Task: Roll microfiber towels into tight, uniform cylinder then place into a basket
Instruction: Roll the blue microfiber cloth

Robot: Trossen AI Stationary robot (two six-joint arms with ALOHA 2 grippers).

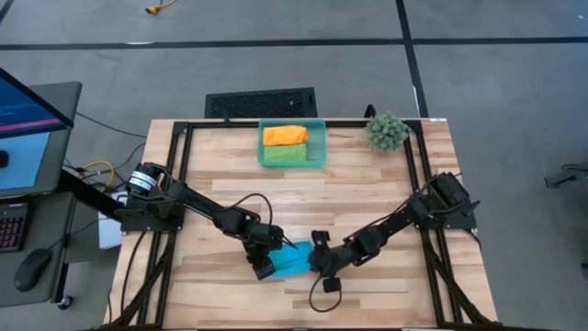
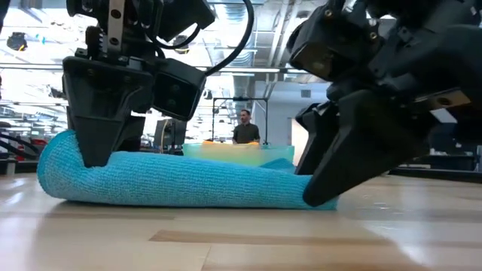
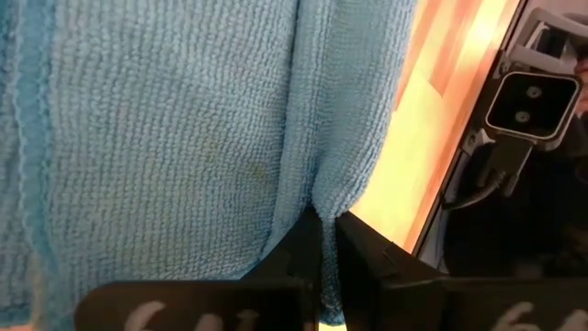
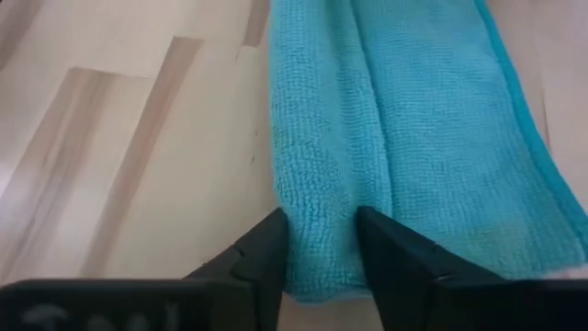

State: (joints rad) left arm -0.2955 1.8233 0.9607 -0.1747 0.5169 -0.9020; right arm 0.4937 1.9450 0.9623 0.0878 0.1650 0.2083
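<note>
Microfiber towels numbered three in sight: one sky blue towel (image 1: 292, 262) lay folded, only its edge starting to be rolled, on the wooden worktop (image 1: 220, 165) near its front edge, and an orange towel (image 1: 285, 135) and a green towel (image 1: 286, 154) sat rolled side by side in the single basket (image 1: 322, 142) at the far edge of the worktop. The basket was one shallow translucent teal bin, the orange roll toward its back and the green toward its front.

Two end effectors met at the blue towel. The left end effector (image 1: 265, 268) stood at the towel's left end, its fingers (image 3: 294, 253) pinched together on a fold of the cloth. The right end effector (image 1: 317, 260) was at the towel's right end, its fingers (image 4: 266, 244) set narrowly apart with a ridge of the blue cloth between them.

One spiky green plant ball (image 1: 387, 131) sat just to the right of the basket at the worktop's far right corner. In the low view the two end effectors and the blue towel hid most of the basket. Beyond the worktop a person (image 2: 245, 128) stood far back in the room. A monitor (image 1: 23, 119), a keyboard (image 1: 11, 225) and a mouse (image 1: 32, 269) rested on a desk to the left.
</note>
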